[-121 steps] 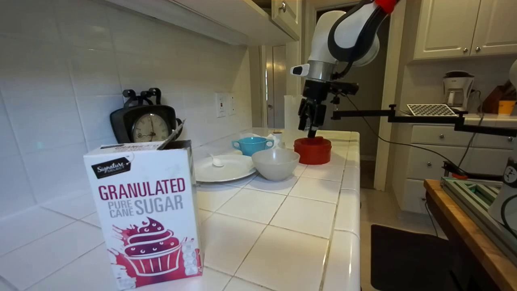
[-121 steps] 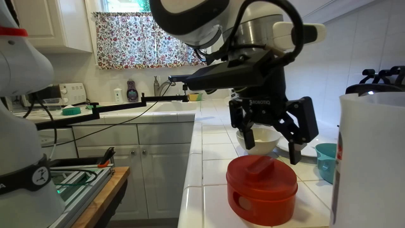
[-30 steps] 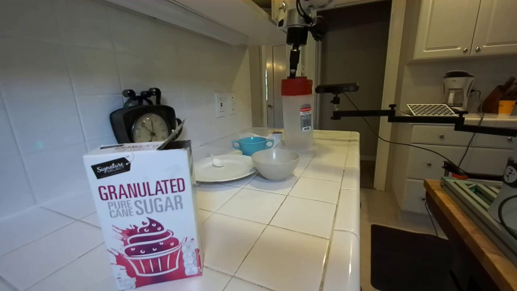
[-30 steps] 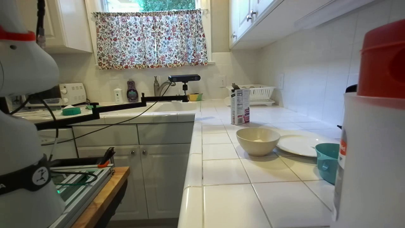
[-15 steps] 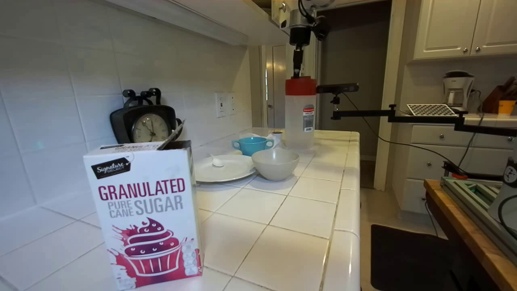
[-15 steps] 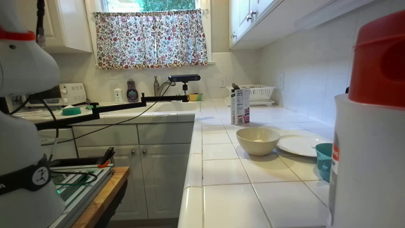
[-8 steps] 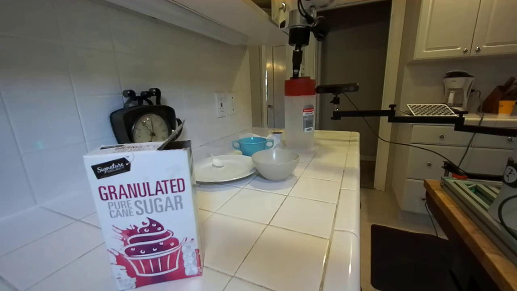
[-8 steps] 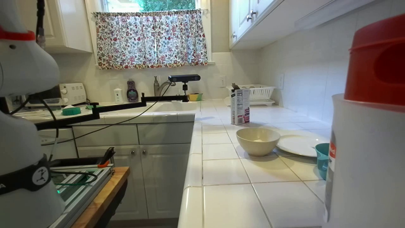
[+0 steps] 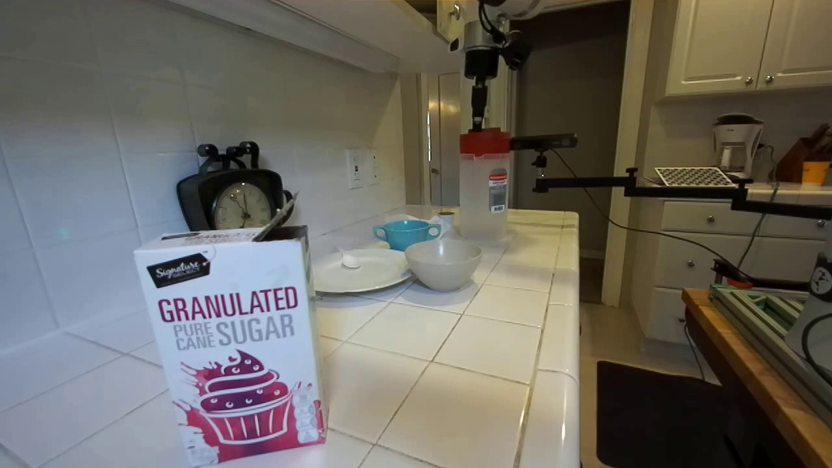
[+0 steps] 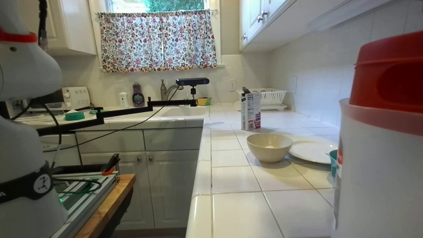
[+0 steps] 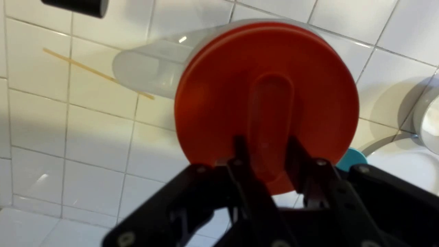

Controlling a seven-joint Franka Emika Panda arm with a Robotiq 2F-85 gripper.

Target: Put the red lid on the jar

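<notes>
Lid (image 9: 485, 141) lower; both fingers (image 11: 300, 164): wrist view only

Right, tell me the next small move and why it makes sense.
Probably nudge the hand straight down before opening it. It grips the ridge of the red lid, and in an exterior view the lid's lower edge shows pinkish through the translucent jar, so it seems partly inside; most of the lid stands above the jar's rim, and I can't tell whether it's seated.
</notes>
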